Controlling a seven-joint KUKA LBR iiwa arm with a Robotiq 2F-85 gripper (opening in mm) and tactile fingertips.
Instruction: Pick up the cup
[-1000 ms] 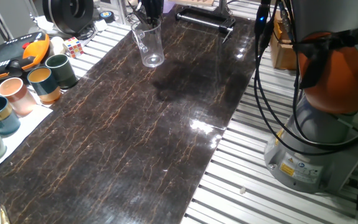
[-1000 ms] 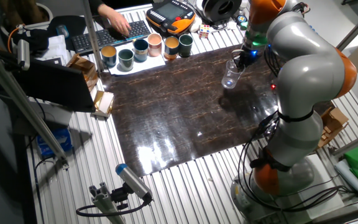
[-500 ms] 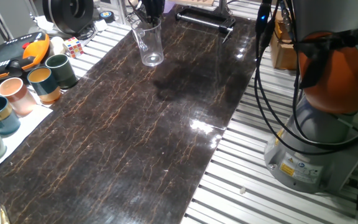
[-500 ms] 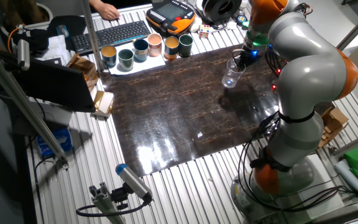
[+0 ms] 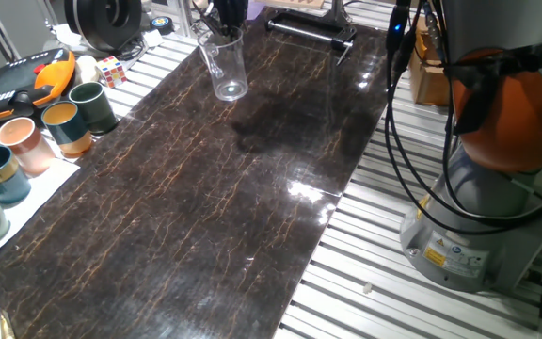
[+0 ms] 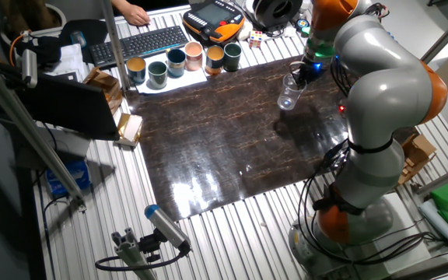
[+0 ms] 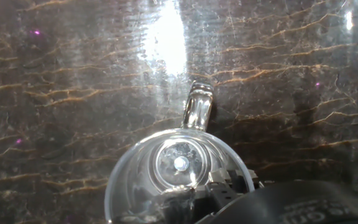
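The cup (image 5: 224, 66) is a clear mug near the far end of the dark marbled table (image 5: 205, 207). In the other fixed view the cup (image 6: 288, 93) hangs slightly tilted under the hand. My gripper (image 5: 224, 30) reaches down from above and is shut on the cup's rim. From the hand view I look straight down into the cup (image 7: 179, 168) at its shiny round base. My gripper (image 7: 211, 186) clamps the rim at the near side. A clear handle sticks out from the cup's far side.
Several coloured mugs (image 5: 67, 127) stand on a white sheet at the table's left edge, also seen at the back as mugs (image 6: 181, 61). A teach pendant (image 5: 22, 80) and a puzzle cube (image 5: 111, 69) lie behind them. The robot base (image 5: 497, 188) stands to the right.
The cup has not moved since a second ago. A person's hand at the keyboard has pulled back.
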